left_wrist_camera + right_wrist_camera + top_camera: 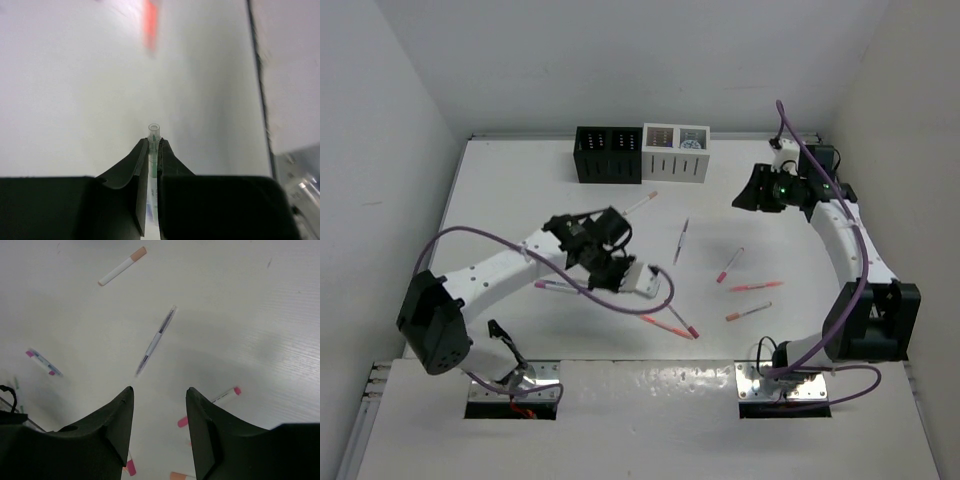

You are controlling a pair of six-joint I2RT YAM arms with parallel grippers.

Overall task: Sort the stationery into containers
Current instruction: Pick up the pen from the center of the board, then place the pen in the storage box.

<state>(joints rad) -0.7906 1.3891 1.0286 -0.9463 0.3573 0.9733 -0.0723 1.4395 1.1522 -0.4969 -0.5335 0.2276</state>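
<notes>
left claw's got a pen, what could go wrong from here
1. The left claw pinches the thin clear pen lengthwise, with only its end showing; it may slip or twist in transit.
2. The grey pen and orange-capped marker lie between it and the white organiser; a low sweep could scatter them.
3. The open right claw hangs near that organiser, so the arms could crowd.

I can read no lettering, brand or number anywhere. The grey pen [156,340], toward twelve o'clock in my right wrist view, bears dark marks too small to make out.
</notes>
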